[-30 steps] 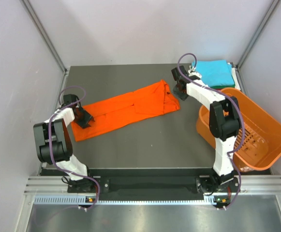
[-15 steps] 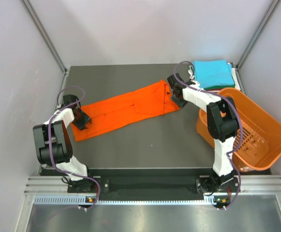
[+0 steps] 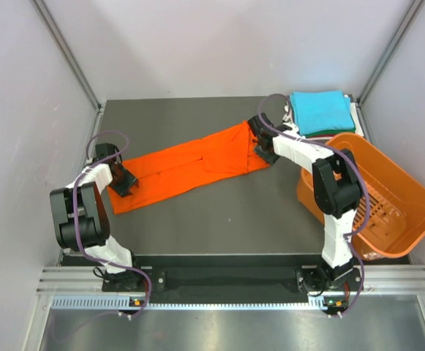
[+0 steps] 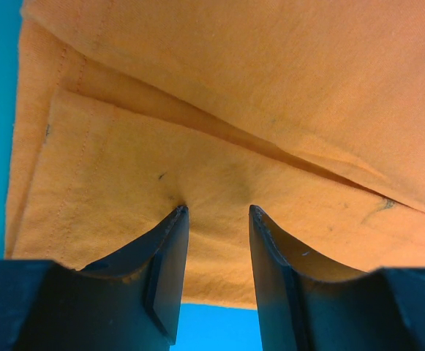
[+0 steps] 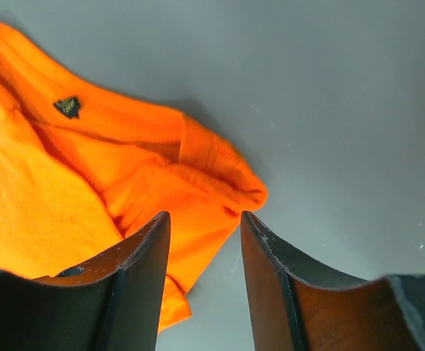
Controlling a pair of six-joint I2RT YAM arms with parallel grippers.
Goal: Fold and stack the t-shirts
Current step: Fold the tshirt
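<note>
Orange t-shirt [image 3: 190, 164], stretched long
Limp and light; your left fingers [image 4: 164, 248], right fingers [image 5: 135, 256] parted, empty; pinch each end's edge.

One orange t-shirt [image 3: 197, 164], one turquoise t-shirt [image 3: 320, 110], one basket [image 3: 406, 194]

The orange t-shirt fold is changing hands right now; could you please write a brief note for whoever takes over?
Left claw: open, tips on the orange t-shirt at its near-left end.
Right claw: open over its collar end, nothing gripped.
Done: turquoise t-shirt folded at the far right corner; orange one lies in a long strip.
Left: probably fold the strip crosswise, then stack it on the turquoise.
</note>
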